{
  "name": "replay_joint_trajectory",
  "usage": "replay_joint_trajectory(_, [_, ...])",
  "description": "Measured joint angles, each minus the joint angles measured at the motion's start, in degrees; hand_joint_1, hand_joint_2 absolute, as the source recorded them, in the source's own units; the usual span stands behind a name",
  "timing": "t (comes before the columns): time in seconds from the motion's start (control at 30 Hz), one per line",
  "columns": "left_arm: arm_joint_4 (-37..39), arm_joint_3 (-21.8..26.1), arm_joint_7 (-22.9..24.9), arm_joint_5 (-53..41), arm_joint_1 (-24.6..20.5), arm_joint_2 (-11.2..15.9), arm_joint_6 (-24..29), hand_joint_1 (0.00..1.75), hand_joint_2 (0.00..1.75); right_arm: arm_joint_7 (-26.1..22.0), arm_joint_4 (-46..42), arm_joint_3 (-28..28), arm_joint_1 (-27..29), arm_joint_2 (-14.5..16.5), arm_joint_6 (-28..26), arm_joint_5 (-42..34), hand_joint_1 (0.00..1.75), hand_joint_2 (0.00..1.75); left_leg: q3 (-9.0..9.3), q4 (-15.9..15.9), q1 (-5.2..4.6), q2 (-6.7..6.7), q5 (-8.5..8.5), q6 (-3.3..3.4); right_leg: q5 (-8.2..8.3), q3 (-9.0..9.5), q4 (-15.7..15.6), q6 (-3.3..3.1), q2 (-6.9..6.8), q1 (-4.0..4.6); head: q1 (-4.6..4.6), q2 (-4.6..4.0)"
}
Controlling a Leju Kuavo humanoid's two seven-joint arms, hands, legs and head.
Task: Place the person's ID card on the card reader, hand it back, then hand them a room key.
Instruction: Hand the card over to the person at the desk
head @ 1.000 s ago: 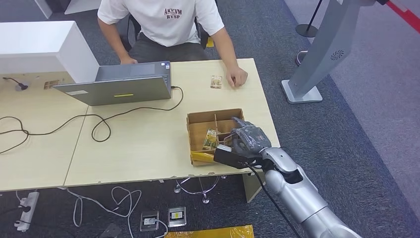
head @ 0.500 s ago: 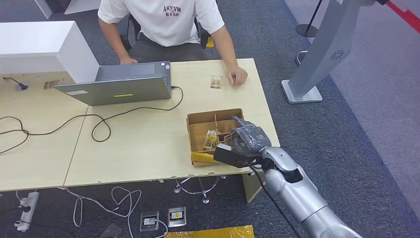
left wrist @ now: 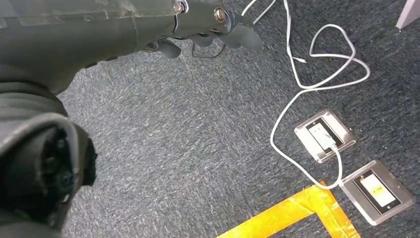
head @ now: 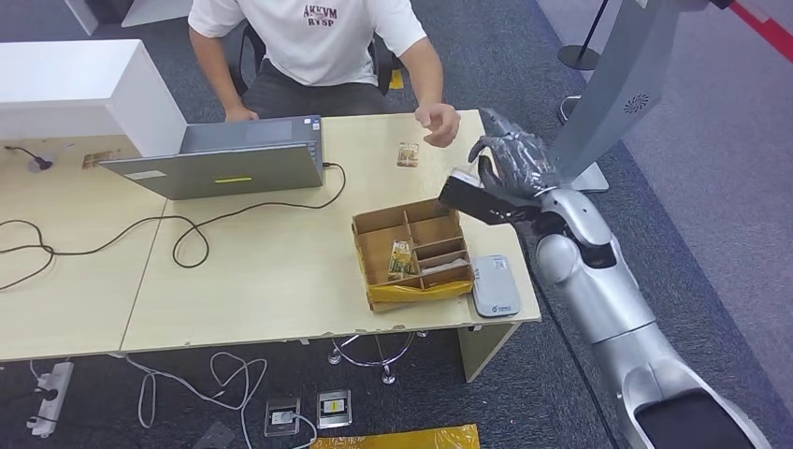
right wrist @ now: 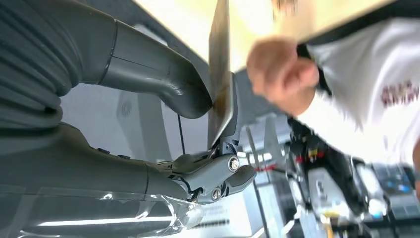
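While the right hand [head: 512, 161] pinches a thin card [right wrist: 220, 74] between thumb and fingers, raised beside the table's far right corner, the person's hand [head: 438, 123] hovers near. Left hand [left wrist: 208, 29]: finger state unclear.

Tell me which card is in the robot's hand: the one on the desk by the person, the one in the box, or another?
Another: the thin card pinched by the right hand, raised toward the person's hand. The desk card and box card lie untouched.

Dark red two-line print on the person's white shirt [head: 318, 37], letters not surely legible
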Motion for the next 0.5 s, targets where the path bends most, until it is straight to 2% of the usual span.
replay_joint_trajectory(0.13, [-0.02,0.0,-0.11,-0.18,-0.13,-0.17,0.0,0.0,0.0,-0.7,0.02,-1.49,-2.75,-0.37,0.0,0.35,1.75,1.75,0.0,0.0,0.01,0.0,0.0,0.0,0.0,-0.01,0.0,0.0,0.01,0.01,-0.01,0.0])
replay_joint_trajectory(0.5, [-0.02,-0.01,-0.28,-0.79,-0.36,-0.42,-0.55,0.0,0.0,-2.33,1.23,-2.62,-5.61,-0.38,0.1,0.78,1.75,1.75,-0.03,0.0,0.01,0.0,0.0,0.0,0.0,0.0,0.01,0.0,0.01,0.01,-0.02,0.0])
